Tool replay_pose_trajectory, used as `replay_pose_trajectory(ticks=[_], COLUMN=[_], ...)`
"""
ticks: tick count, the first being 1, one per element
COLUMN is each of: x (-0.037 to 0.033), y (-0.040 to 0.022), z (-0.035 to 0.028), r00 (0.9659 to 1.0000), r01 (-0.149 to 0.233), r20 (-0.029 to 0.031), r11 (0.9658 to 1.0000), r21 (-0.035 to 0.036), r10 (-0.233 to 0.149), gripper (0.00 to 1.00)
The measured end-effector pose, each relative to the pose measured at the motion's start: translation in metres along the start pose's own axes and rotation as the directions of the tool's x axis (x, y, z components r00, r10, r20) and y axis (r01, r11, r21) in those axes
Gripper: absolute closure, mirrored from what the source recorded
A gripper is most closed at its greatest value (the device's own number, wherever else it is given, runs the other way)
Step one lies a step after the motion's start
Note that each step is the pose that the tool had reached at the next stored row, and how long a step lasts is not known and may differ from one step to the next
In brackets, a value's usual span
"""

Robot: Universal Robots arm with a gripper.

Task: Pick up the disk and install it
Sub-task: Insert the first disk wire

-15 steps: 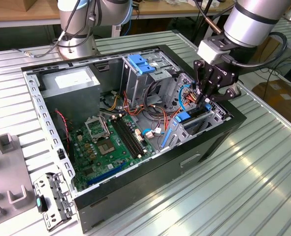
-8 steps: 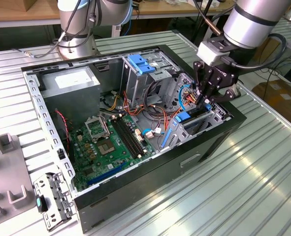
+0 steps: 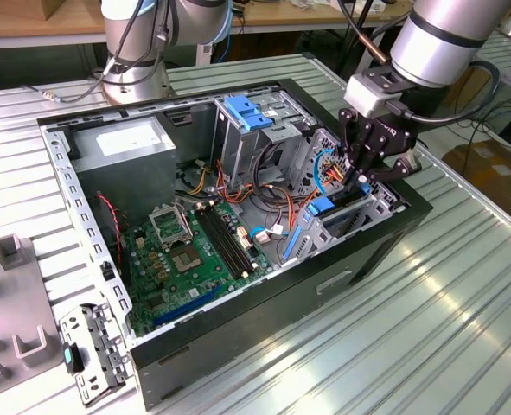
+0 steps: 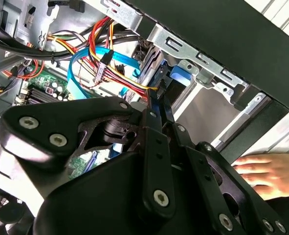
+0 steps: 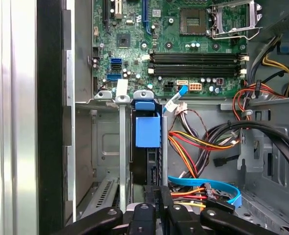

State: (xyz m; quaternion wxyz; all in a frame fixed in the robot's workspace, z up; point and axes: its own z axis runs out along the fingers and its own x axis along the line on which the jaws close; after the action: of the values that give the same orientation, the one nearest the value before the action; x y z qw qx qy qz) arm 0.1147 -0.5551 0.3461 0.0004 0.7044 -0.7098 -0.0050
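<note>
Black gripper [image 3: 360, 179] hangs from the silver arm [image 3: 441, 39] over the drive bay at the corner of the open computer case [image 3: 372, 251] on the exterior view's right. Its two fingers [image 5: 156, 205] are drawn close together, pinching the thin top edge of the disk [image 5: 146, 161], which stands on edge in the bay's slot between grey metal walls.

In the first wrist view the disk's long axis runs down into the slot and its narrow dark edge faces the camera, with a blue rail tab [image 5: 147, 131] beside it. No print can be made out on the disk from these angles. A white sticker [image 3: 124, 138] on the grey power supply box [image 3: 125, 160] carries print too small to read.

Green motherboard [image 3: 199, 251] lies on the case floor, with red, yellow and blue cables [image 5: 198, 144] bundled near the bay. A person's hand [image 4: 271, 174] rests by the case's outer wall in the second wrist view.
</note>
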Motion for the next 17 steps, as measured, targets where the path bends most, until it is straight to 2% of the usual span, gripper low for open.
replay_pose_trajectory(ticks=[7, 12, 17], x=[0.0, -0.0001, -0.0005], y=[0.0, 0.0, -0.0003], z=[-0.0003, -0.0036, -0.0039], r00=[0.9998, 0.9997, 0.9997], r01=[-0.022, -0.023, -0.023], r20=[0.0002, 0.0005, 0.0001], r11=[0.9998, 0.9997, 0.9997], r21=[0.0002, 0.0002, 0.0002], r10=[0.022, 0.023, 0.023], gripper=[0.84, 0.84, 0.84])
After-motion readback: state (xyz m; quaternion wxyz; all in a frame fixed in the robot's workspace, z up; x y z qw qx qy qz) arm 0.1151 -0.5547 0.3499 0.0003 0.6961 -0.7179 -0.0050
